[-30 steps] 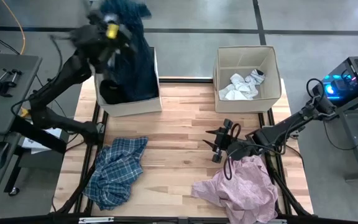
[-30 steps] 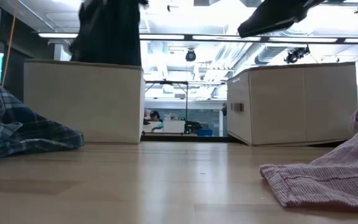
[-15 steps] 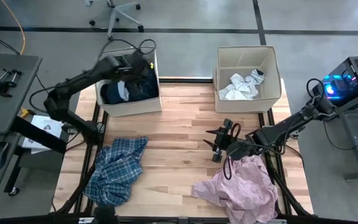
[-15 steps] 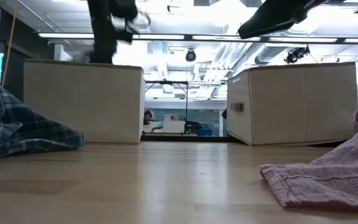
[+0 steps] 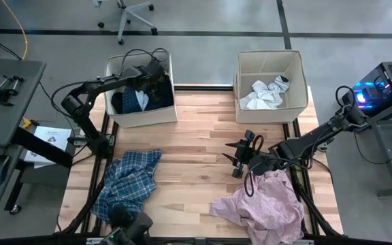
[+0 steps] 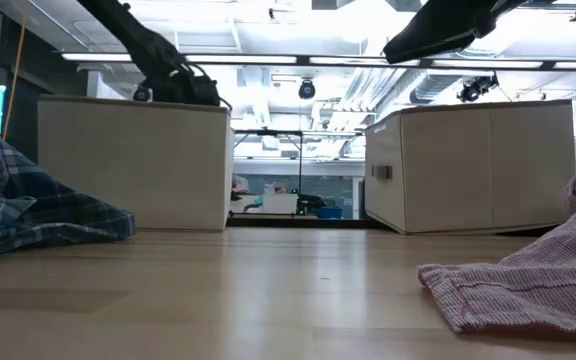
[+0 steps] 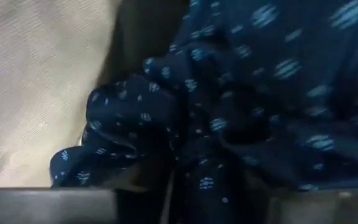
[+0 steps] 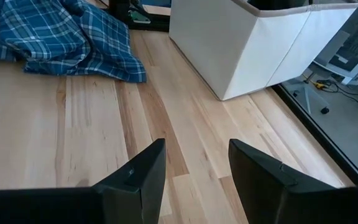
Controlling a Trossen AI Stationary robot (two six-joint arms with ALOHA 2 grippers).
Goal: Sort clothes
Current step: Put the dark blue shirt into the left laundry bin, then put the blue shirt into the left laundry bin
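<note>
The dark navy patterned shirt (image 5: 152,95) lies bunched inside the left beige box (image 5: 141,117), and it fills the left wrist view (image 7: 241,93). My left gripper (image 5: 152,71) is down in that box, and its fingers stand slightly apart on either side of the shirt's folds (image 7: 194,199). The blue-white plaid shirt (image 5: 128,185) lies crumpled on the table at the near left. The pale pink garment (image 5: 264,203) lies at the near right. My right gripper (image 5: 237,158) hovers open and empty at the pink garment's far edge. White socks (image 5: 264,92) lie in the right box (image 5: 271,114). My left gripper comes at the navy shirt from above, inside the left box. The shirt's folds (image 7: 185,162) lie between and in front of its slightly parted fingers. I cannot tell whether the fingers touch the cloth. The shirt rests in the box.
The two beige boxes stand along the table's far edge with a gap between them. Bare wood (image 5: 196,143) lies in the table's middle, between the plaid shirt and the pink garment. The low view shows the box fronts (image 6: 133,165) and the pink garment's edge (image 6: 528,290).
My left gripper has come down from high above the left box into it. The navy shirt hung below the gripper over the box a second ago, and it has now dropped in and lies bunched inside. My right arm has kept still.
</note>
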